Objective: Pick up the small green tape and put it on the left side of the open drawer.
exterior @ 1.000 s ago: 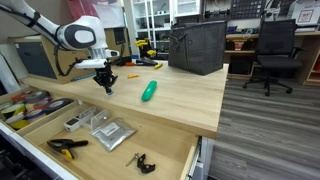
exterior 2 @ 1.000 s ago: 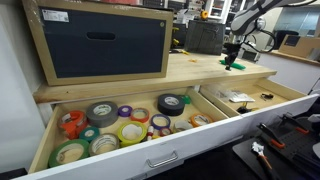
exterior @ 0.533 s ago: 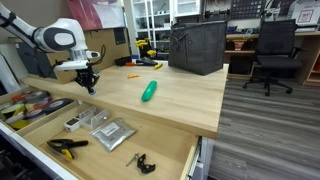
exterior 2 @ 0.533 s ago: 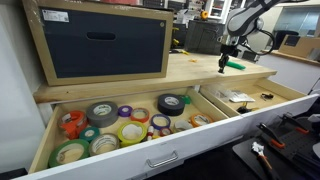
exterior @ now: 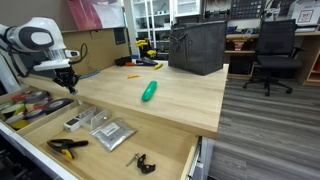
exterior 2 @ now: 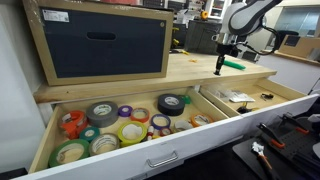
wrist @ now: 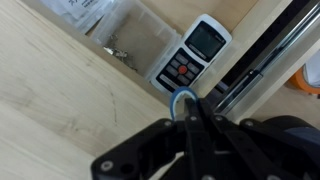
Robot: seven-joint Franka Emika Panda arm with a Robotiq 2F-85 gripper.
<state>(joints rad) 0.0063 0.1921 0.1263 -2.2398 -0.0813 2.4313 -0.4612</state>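
The open drawer (exterior: pixel 168 147), a wide, shallow tray of pale wood matching the tabletop (exterior: pixel 175 95), was cut off by the near and left edges of an exterior view, so its full width could not be seen. The Panda arm (exterior: pixel 35 38), white with dark joints, was cropped at the left edge, its base out of frame. The pincer (exterior: pixel 70 82) hung over the left end of the tabletop, near where it meets the drawer. In one exterior view a bit of the tape showed at the fingertips; in the other the pincer (exterior 2: pixel 221 69) was too small to show what it carried.

In the wrist view the dark jaws were clamped together on the small green tape (wrist: pixel 184 95). It showed as a thin, pale ring poking out just beyond the fingertips, its lower part hidden between them.

Beneath it lay a white handheld meter (wrist: pixel 195 55) with a grey display and dark buttons. Left of that was a clear plastic box (wrist: pixel 120 25), small metal parts showing inside. The teal oblong (exterior: pixel 149 91), smooth and rounded, lay well to the right on the tabletop.
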